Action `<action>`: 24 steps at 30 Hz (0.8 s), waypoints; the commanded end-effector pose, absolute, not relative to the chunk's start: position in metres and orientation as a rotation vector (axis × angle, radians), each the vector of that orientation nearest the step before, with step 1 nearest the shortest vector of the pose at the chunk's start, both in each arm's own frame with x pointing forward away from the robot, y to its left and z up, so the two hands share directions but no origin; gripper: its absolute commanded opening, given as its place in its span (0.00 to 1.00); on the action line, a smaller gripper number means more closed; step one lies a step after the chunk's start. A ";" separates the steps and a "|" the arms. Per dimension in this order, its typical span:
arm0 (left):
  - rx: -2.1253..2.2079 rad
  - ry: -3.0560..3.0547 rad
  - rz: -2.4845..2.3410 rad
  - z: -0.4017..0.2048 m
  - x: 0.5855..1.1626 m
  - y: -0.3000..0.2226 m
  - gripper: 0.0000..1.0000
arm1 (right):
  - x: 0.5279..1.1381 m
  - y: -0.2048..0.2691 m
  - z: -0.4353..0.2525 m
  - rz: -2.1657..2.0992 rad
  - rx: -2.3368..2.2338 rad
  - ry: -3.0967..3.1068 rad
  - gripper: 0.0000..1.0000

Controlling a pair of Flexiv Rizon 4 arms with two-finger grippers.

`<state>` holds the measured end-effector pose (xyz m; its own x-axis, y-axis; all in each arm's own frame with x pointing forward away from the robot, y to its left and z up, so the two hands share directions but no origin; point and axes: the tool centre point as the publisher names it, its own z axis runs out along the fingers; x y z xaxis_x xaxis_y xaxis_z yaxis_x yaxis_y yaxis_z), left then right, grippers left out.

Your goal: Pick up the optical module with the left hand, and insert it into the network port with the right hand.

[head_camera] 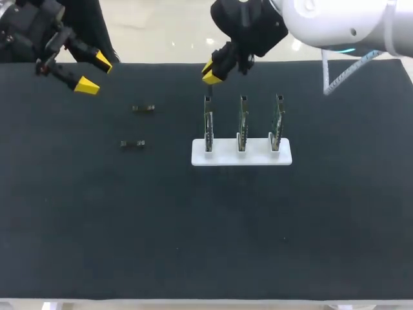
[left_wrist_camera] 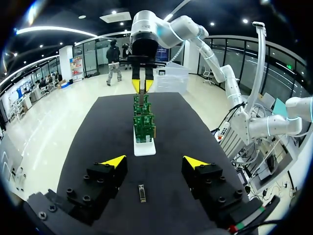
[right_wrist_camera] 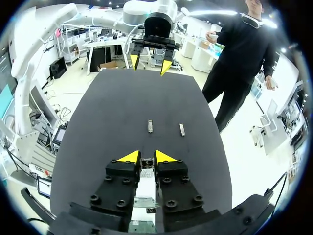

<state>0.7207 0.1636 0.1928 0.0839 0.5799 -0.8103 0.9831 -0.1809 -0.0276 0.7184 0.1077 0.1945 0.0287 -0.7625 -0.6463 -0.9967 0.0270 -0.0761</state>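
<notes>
no readable text, any print seemingly too small

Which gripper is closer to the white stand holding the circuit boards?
Right. The right gripper, shut on a small optical module, is just above the leftmost board in the white stand. The left gripper is open near the mat's far left corner, well away from the stand.

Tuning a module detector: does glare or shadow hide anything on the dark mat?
Head view: no glare on the mat; far module and near module barely stand out. Left wrist view: one lies evenly lit under the open left claw. Right wrist view: held module shadowed inside the right claw.
</notes>
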 end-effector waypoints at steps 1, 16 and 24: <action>1.826 1.541 -0.959 0.193 0.722 0.163 1.00 | 0.720 0.107 0.191 0.609 -1.775 1.778 0.00; 1.826 1.541 -0.959 0.193 0.722 0.163 1.00 | 0.729 0.106 0.184 0.631 -1.785 1.769 0.00; 1.826 1.541 -0.959 0.193 0.722 0.163 1.00 | 0.732 0.109 0.182 0.644 -1.783 1.763 0.00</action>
<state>0.7207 0.1636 0.1927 0.0840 0.5799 -0.8103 0.9831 -0.1810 -0.0276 0.7288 0.1071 0.1821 0.0272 -0.7381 -0.6741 -0.9986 0.0102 -0.0515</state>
